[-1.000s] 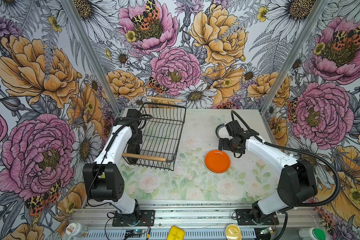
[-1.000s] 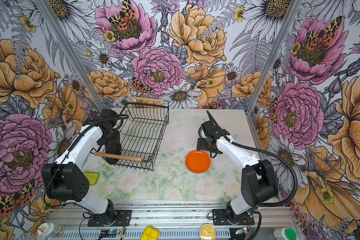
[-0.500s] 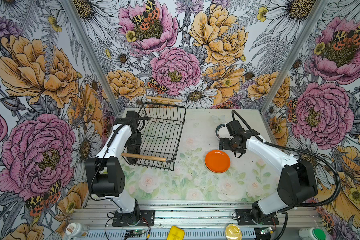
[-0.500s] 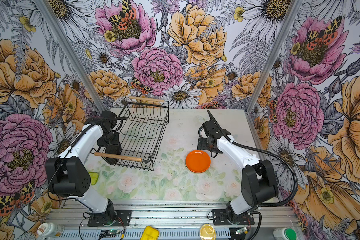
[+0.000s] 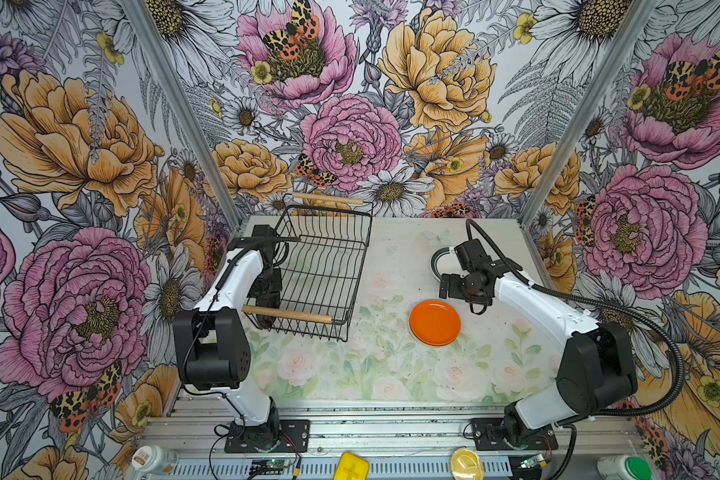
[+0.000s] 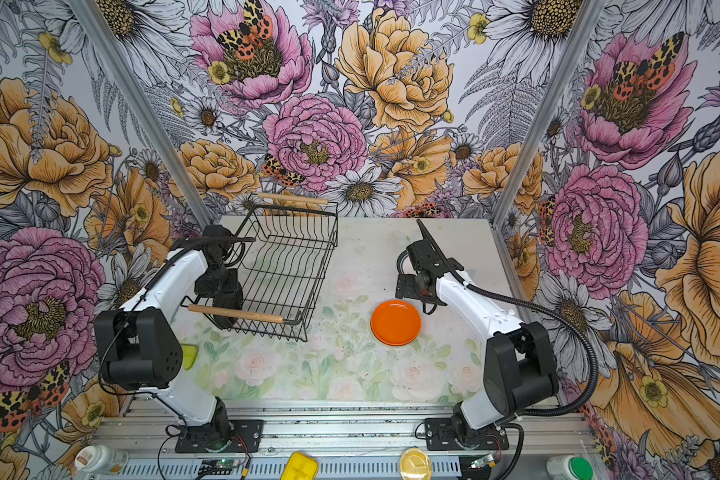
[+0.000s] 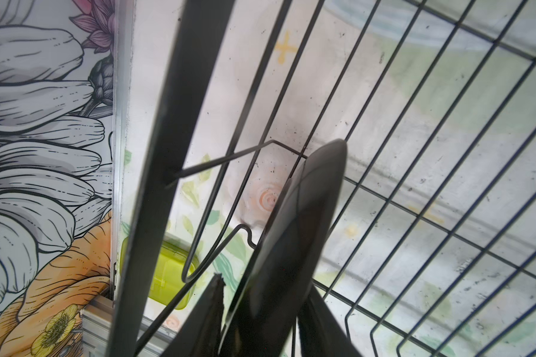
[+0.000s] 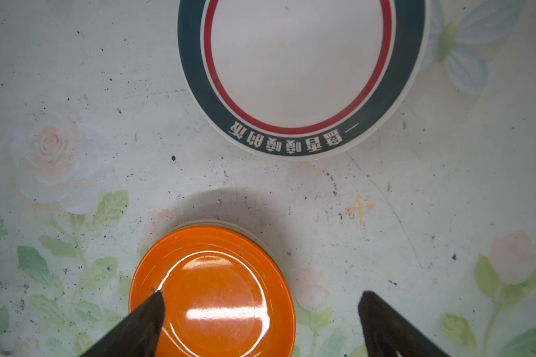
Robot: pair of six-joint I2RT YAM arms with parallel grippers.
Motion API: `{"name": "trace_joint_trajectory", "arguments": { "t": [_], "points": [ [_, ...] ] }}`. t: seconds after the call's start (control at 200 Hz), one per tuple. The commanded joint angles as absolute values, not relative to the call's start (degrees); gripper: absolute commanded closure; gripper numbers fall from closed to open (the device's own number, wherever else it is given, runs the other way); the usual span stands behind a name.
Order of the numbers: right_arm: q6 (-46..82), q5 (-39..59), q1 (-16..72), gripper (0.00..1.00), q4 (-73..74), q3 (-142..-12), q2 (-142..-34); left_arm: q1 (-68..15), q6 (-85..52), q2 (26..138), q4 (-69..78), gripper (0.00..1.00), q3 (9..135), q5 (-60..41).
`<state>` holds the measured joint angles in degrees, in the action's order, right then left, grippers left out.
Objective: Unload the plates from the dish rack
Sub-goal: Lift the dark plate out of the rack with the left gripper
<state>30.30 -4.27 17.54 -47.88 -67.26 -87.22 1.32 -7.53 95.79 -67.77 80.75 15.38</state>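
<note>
Top views show the table [image 5: 350, 374] with its faded rose print. Nearest on it, at the left edge and half hidden by the left arm, lies a green box [image 6: 188, 356]. Right of the middle the orange plate [image 5: 435, 322] lies flat. The right wrist view shows it on top of a short stack, with pale rims [image 8: 254, 235] peeping out beneath; how many plates lie under it cannot be told.

The right gripper [image 8: 261, 293] hangs above the far edge of that stack, jaws spread wide and nothing in them. One fingertip [image 8: 155, 304] stands over the orange plate's rim, the other over bare table.

Left of the middle stands the rack [image 5: 325, 274], its near handle [image 5: 287, 314] toward the robot. Just behind that handle, at the rack's near left corner, a black plate [image 7: 294, 222] stands on edge among the wires. The left gripper [image 7: 260, 287] reaches down into the rack and straddles this plate, jaws partway open, a finger on each side. A sliver of table shows between one fingertip [image 7: 215, 287] and the plate. The other finger is partly hidden behind the plate, so contact there cannot be told.

Farther back on the right, beyond the right gripper, a white plate [image 8: 300, 61] with a dark teal band and a red ring lies flat on the table, apart from the orange stack. The rack's far handle [image 5: 327, 198] lies close to the back wall.
</note>
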Motion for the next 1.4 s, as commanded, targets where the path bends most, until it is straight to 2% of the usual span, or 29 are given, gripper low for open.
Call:
{"name": "trace_joint_trajectory", "arguments": {
  "t": [0.0, 0.37, 0.63, 1.081, 1.396],
  "points": [
    [29.36, -4.15, 16.88, 0.01, -47.03, -66.8, -85.34, 1.71, -8.26, 96.41, -67.99, 0.64, 80.07, 14.15],
    [29.14, -4.19, 16.89, 0.01, -46.93, -66.97, -84.59, 2.2, -8.54, 97.46, -68.25, 0.72, 80.16, 16.79],
    [29.09, -4.23, 16.79, 0.01, -46.76, -66.61, -84.37, 2.28, -8.74, 98.08, -68.68, 0.82, 80.77, 18.18],
    [29.34, -3.91, 16.81, 0.01, -46.32, -66.01, -83.68, 1.73, -9.03, 96.94, -70.05, 0.95, 82.31, 16.08],
    [29.34, -3.98, 16.79, 0.01, -46.16, -65.92, -82.86, 0.47, -10.0, 95.55, -72.83, 0.99, 85.19, 17.53]
  ]
}}
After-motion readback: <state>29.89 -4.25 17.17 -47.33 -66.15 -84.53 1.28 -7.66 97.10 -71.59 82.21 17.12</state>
